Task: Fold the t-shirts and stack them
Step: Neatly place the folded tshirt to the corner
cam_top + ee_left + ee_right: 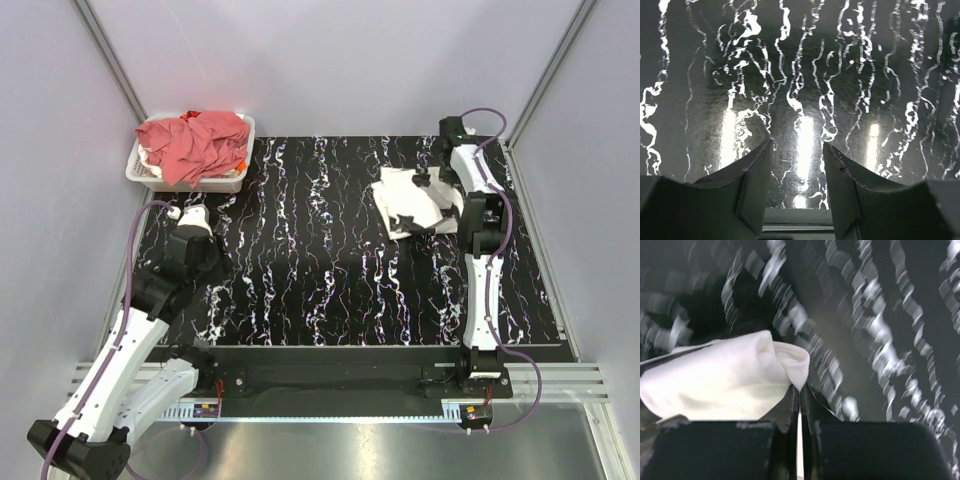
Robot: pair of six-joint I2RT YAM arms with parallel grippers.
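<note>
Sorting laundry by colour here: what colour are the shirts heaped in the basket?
The shirts are salmon-red, clearest in the top external view.

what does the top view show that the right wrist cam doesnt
Only the top view: the white basket heaped with salmon-red t-shirts, and the left arm. Only the right wrist: up close, the right claw shut, pinching an edge of the white t-shirt. Both: that white t-shirt and the black marbled table.

Pale grey walls (330, 60) enclose a black marbled table (330, 280).
</note>
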